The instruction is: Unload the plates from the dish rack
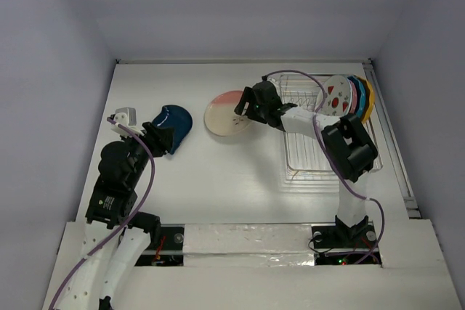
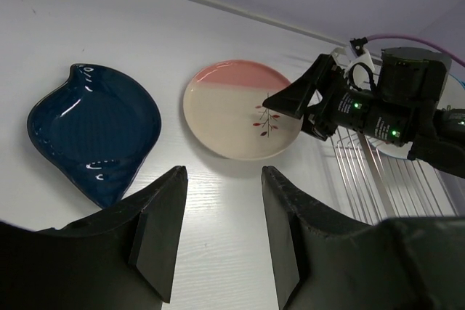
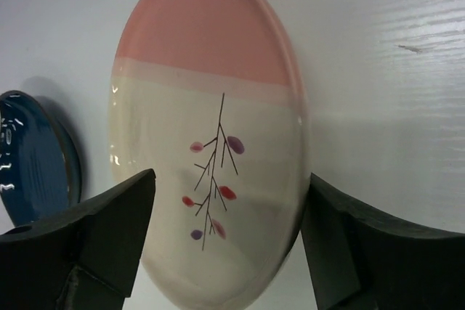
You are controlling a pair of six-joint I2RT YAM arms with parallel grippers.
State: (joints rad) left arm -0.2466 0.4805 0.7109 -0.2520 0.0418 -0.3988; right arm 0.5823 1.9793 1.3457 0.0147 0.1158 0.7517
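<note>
A dark blue irregular plate point(image 1: 174, 121) lies flat on the table at the left; it also shows in the left wrist view point(image 2: 94, 128) and the right wrist view point(image 3: 29, 157). A pink-and-cream plate with a twig pattern point(image 1: 227, 114) lies flat beside it point(image 2: 232, 110). My right gripper point(image 1: 248, 107) is open, its jaws spread on either side of that plate's near rim point(image 3: 231, 179), not gripping it. My left gripper point(image 1: 166, 139) is open and empty point(image 2: 221, 176), just beside the dark blue plate. The wire dish rack point(image 1: 309, 157) holds a white red-marked plate point(image 1: 336, 96), a pink one point(image 1: 347, 96), a blue one point(image 1: 356, 94) and a yellow one point(image 1: 368, 99), all upright at its far end.
White walls close in the table at the back and both sides. The rack's wires point(image 2: 363, 179) lie right of the pink-and-cream plate. A purple cable point(image 1: 341, 179) loops along the right arm above the rack.
</note>
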